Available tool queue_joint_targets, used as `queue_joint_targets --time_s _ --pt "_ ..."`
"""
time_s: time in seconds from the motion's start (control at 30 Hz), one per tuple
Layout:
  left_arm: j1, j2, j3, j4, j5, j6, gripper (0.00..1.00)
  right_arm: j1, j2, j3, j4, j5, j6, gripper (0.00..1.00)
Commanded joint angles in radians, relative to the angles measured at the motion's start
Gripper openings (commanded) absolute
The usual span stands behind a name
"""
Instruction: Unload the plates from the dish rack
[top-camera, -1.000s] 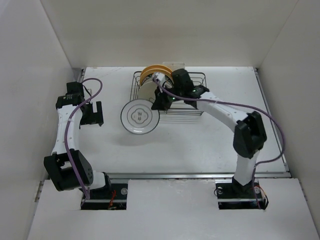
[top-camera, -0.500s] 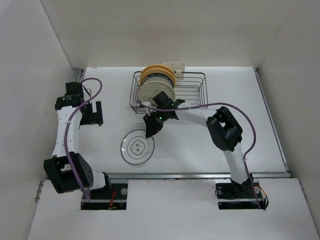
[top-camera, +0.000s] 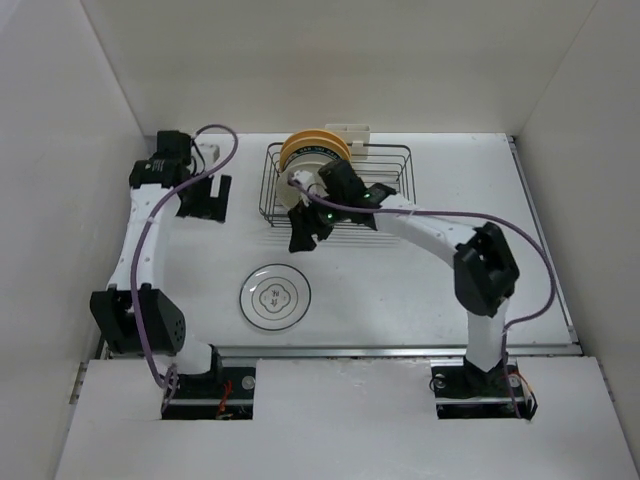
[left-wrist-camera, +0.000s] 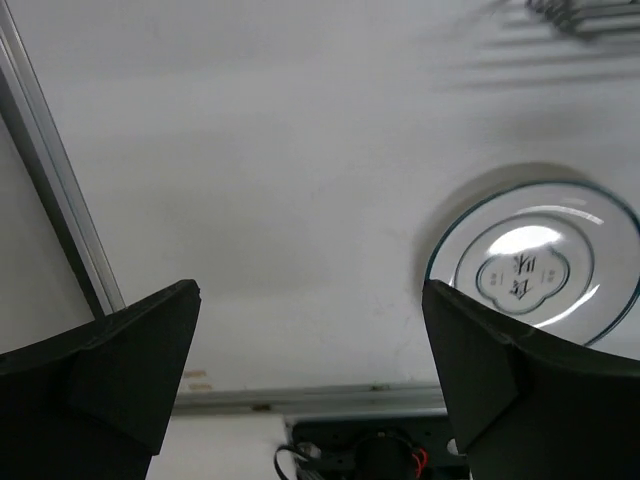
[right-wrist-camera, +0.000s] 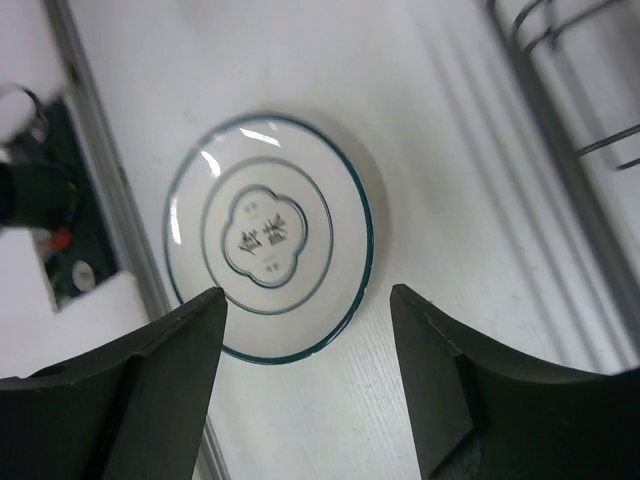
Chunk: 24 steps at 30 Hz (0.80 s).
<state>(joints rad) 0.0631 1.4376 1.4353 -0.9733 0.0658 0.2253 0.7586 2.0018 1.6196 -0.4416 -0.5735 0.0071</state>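
Note:
The dish rack (top-camera: 385, 190) stands at the back of the table, its wires also showing in the right wrist view (right-wrist-camera: 560, 100). Upright in its left end are a yellow-orange plate (top-camera: 310, 142) and paler plates (top-camera: 292, 186) in front of it. A white plate with a thin dark ring and a centre emblem (top-camera: 274, 296) lies flat near the table's front edge (left-wrist-camera: 540, 265) (right-wrist-camera: 270, 235). My right gripper (top-camera: 303, 232) (right-wrist-camera: 305, 295) hangs open above the table between that plate and the rack, holding nothing. Left of the rack, my left gripper (top-camera: 205, 195) (left-wrist-camera: 310, 290) is open and empty.
A small white holder (top-camera: 350, 131) is clipped to the rack's back side. White walls close in the table on three sides. A metal rail (top-camera: 400, 350) runs along the front edge, with the arm bases just in front of it.
My right gripper opened and let go of the ringed plate, which now lies flat near the front, then drew back toward the rack. My left arm swung toward the back and right.

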Motion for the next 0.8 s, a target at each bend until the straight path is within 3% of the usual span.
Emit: queue_joint_targets --time_s 0.0,0.2,0.3,0.5,0.53,0.67,0.77 --pt "-0.11 0.096 0.189 0.031 0.052 0.071 0.9 -0.068 -0.181 -0.024 0.093 0.044 0.053 0.73" --pt "-0.308 0.384 0.486 0.08 -0.062 0.095 0.86 -0.203 -0.346 -0.095 0.106 0.182 0.152 0.74" --pt "-0.393 0.475 0.576 0.142 -0.139 0.105 0.79 -0.274 -0.411 -0.151 0.115 0.241 0.18 0.74" --pt "-0.471 0.601 0.596 0.3 -0.293 0.115 0.62 -0.344 -0.533 -0.271 0.124 0.261 0.18 0.74" --pt "-0.471 0.601 0.596 0.3 -0.293 0.103 0.51 -0.344 -0.547 -0.283 0.124 0.261 0.18 0.74" --pt "-0.471 0.603 0.586 0.3 -0.302 0.08 0.3 -0.355 -0.597 -0.331 0.124 0.285 0.18 0.75" --pt "-0.471 0.566 0.558 0.291 -0.328 0.069 0.28 -0.355 -0.597 -0.331 0.124 0.285 0.18 0.75"
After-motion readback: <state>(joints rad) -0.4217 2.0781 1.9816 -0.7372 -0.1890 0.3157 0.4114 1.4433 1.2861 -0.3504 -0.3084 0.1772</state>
